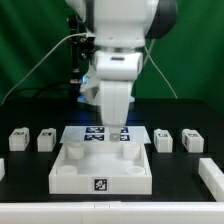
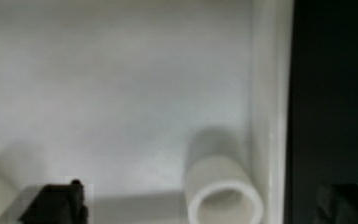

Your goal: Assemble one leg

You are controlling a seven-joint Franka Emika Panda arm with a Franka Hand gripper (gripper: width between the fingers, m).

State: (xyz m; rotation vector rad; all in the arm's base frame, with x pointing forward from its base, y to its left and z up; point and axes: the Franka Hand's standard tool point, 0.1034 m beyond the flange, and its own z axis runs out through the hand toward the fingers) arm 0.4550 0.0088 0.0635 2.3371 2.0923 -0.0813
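Tray board [image 1: 100,172] sits nearest you, tag on its front wall. Your gripper [image 2: 202,205] is over its floor, fingers [image 2: 51,204] spread wide and holding nothing, with a blurred round socket [image 2: 222,192] between them. The exterior view shows the fingertips. Closest leg [image 1: 45,140] stands apart at the exterior view's left, with bare table around it. Marker board [image 1: 92,134] lies behind, slightly covered by the arm.

White legs [image 1: 163,140] stand apart, seemingly upright.
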